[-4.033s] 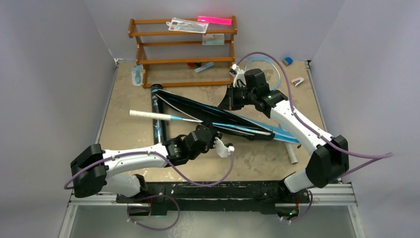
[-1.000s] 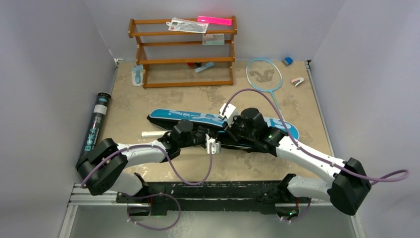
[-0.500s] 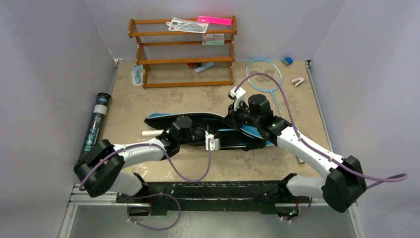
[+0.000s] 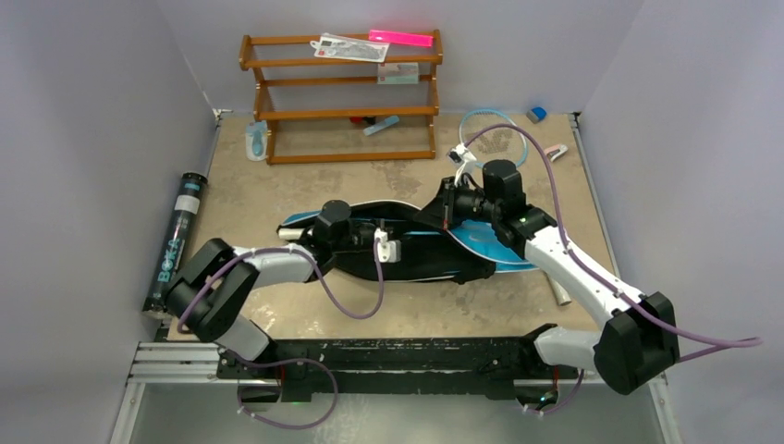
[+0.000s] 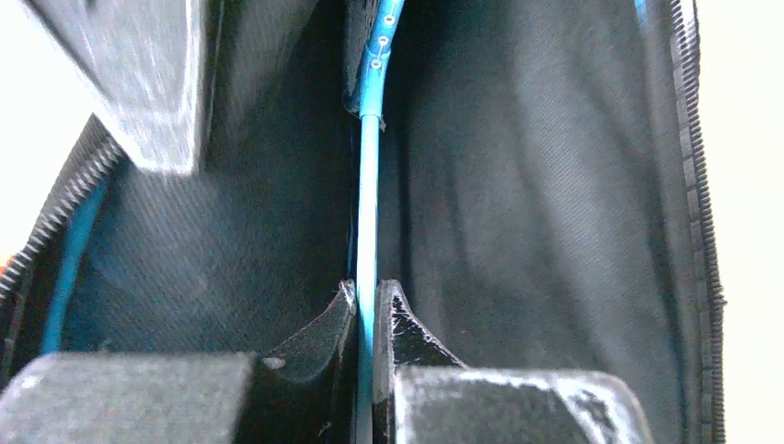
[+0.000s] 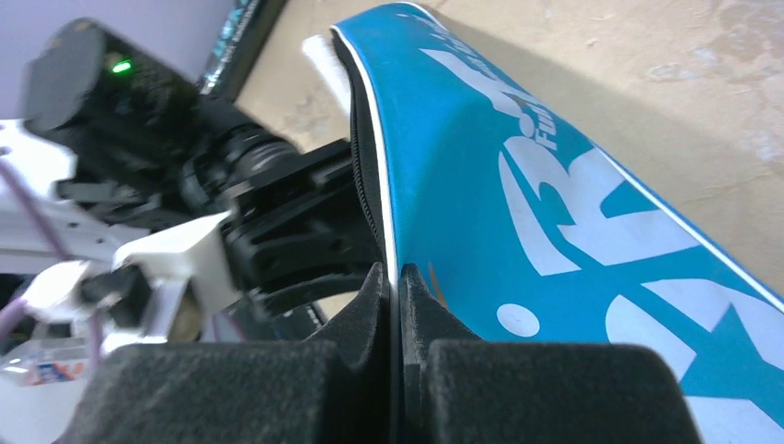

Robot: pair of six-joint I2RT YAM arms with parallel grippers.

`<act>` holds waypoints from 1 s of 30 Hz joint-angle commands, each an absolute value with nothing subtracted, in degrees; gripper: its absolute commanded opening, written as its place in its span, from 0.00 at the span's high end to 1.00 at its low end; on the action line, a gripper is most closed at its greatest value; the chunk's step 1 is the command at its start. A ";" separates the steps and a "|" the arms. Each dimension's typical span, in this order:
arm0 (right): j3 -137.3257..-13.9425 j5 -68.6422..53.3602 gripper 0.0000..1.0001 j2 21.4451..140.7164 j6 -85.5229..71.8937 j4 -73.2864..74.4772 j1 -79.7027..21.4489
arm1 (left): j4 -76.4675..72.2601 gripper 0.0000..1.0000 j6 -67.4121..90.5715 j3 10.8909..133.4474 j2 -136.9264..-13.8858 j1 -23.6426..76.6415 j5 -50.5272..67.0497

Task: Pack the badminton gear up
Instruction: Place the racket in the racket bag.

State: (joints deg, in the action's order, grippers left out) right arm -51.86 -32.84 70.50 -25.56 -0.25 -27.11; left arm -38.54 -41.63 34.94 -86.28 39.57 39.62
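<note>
The blue "SPORT" bag [image 4: 481, 242] lies open mid-table, its black inside [image 5: 518, 231] showing. My left gripper [image 4: 399, 244] is inside it, shut on the light-blue shaft [image 5: 369, 185] of a racket whose white handle [image 4: 283, 235] sticks out at the left. My right gripper [image 4: 449, 207] is shut on the edge of the bag's upper flap [image 6: 555, 213] and holds it raised. The second racket's head [image 4: 490, 125] lies at the back right, its handle end [image 4: 561, 294] by my right arm. The black tube [image 4: 176, 242] lies along the left edge. No shuttlecocks are in view.
The brown wooden rack [image 4: 342, 92] stands at the back with small items on it. A small blue bit [image 4: 536, 114] and a pink bit [image 4: 556, 151] lie at the back right, and a pale bottle-like item [image 4: 256, 141] left of the rack.
My right gripper has lifted the bag's flap up and back to the right. My left gripper has moved a little back with the racket shaft, deeper under the flap.
</note>
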 commanded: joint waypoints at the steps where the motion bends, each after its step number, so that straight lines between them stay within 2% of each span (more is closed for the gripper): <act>1: -55.16 -42.65 1.00 69.50 -32.14 -7.48 -27.23 | -52.85 1.00 -41.45 38.20 -91.94 36.77 55.54; 5: -54.83 -44.96 1.00 69.90 -33.63 -8.31 -26.43 | -47.23 1.00 -52.09 42.01 -96.93 35.97 58.82; 8: -54.66 -45.62 1.00 70.19 -34.36 -8.81 -25.80 | -51.00 1.00 -52.09 44.03 -101.06 35.83 60.40; 10: -54.75 -46.02 1.00 70.22 -34.30 -8.55 -25.17 | -53.98 0.86 -49.63 44.35 -102.22 35.86 58.40; 14: -54.50 -46.01 1.00 69.73 -34.04 -7.62 -23.51 | -56.95 0.65 -41.10 42.38 -98.08 35.89 48.20; 15: -54.61 -45.74 1.00 69.63 -34.03 -7.19 -22.89 | -54.61 0.59 -39.21 42.28 -96.05 35.90 46.00; 16: -54.77 -45.26 1.00 69.65 -34.04 -6.68 -22.33 | -49.94 0.49 -39.26 42.63 -93.68 35.86 45.11; 17: -55.02 -44.81 1.00 69.81 -34.06 -6.26 -21.72 | -41.86 0.42 -39.88 43.39 -91.10 35.86 45.12; 20: -55.85 -43.65 1.00 71.27 -34.30 -6.00 -20.11 | -21.04 0.32 -41.92 48.23 -84.90 36.13 45.07; 23: -56.74 -43.59 1.00 73.86 -36.35 -6.74 -19.01 | -4.62 0.26 -36.23 55.23 -81.32 36.20 42.34; 26: -56.54 -42.69 1.00 75.40 -38.59 -8.86 -18.09 | 5.69 0.23 -26.66 60.96 -79.11 36.22 38.34; 30: -57.12 -40.99 1.00 76.74 -39.90 -10.36 -17.36 | 12.54 0.20 -8.40 66.36 -76.04 36.21 24.37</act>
State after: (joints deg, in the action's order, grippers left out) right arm -54.33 -41.08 76.66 -36.36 -5.56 -17.93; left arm -0.64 -27.92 60.51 -79.81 36.14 37.82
